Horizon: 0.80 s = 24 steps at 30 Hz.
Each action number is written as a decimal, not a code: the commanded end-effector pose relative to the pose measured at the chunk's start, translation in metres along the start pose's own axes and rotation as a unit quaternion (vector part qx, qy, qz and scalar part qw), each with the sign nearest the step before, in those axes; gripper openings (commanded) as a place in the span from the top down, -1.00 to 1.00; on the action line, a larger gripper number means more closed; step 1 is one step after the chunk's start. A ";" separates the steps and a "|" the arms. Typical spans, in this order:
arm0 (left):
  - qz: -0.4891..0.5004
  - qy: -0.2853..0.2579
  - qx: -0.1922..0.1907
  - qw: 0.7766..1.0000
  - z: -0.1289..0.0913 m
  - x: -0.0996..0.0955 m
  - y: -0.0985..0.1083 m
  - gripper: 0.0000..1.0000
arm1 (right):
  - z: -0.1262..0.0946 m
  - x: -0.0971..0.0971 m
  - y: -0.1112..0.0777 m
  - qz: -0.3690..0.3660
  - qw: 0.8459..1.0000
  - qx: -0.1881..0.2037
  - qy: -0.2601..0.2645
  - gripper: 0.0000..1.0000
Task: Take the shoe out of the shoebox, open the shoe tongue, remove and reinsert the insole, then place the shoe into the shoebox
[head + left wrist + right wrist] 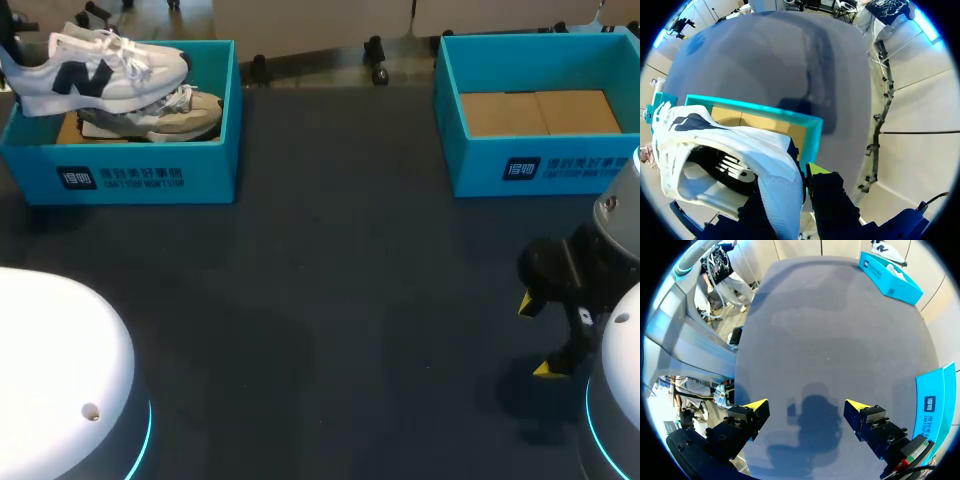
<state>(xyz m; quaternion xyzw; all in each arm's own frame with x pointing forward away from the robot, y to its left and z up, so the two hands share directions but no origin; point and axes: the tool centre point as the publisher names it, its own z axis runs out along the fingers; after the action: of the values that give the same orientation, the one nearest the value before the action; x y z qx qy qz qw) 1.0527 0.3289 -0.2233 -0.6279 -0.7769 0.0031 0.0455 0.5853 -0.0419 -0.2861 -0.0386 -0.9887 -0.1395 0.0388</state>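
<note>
A white shoe [100, 70] with a dark side logo hangs level above the left blue shoebox [140, 172] at the table's far left. My left gripper [799, 180] is shut on the shoe's heel [777, 187]; one yellow fingertip [817, 169] shows beside the heel and the other is hidden. Under the shoe the shoebox [812, 132] shows its cardboard floor. In the head view only a dark bit of this gripper shows at the left edge. My right gripper [545, 335] [806, 407] stands open well above the bare dark table at the front right, holding nothing.
A second, beige shoe [165, 115] lies in the left shoebox. Another blue shoebox [530, 168] with only a cardboard floor stands at the far right, well behind my right gripper. White robot bases [50, 370] fill the front corners.
</note>
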 end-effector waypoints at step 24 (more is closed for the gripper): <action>0.042 0.022 -0.024 0.999 -0.041 0.049 -0.144 1.00 | 0.001 0.001 0.000 0.000 1.000 0.000 -0.001 -1.00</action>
<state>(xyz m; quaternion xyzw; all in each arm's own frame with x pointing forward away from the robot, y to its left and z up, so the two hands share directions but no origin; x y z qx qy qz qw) 0.9195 0.3460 -0.1727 -0.6586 -0.7488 0.0032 0.0749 0.5853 -0.0419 -0.2861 -0.0386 -0.9887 -0.1395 0.0388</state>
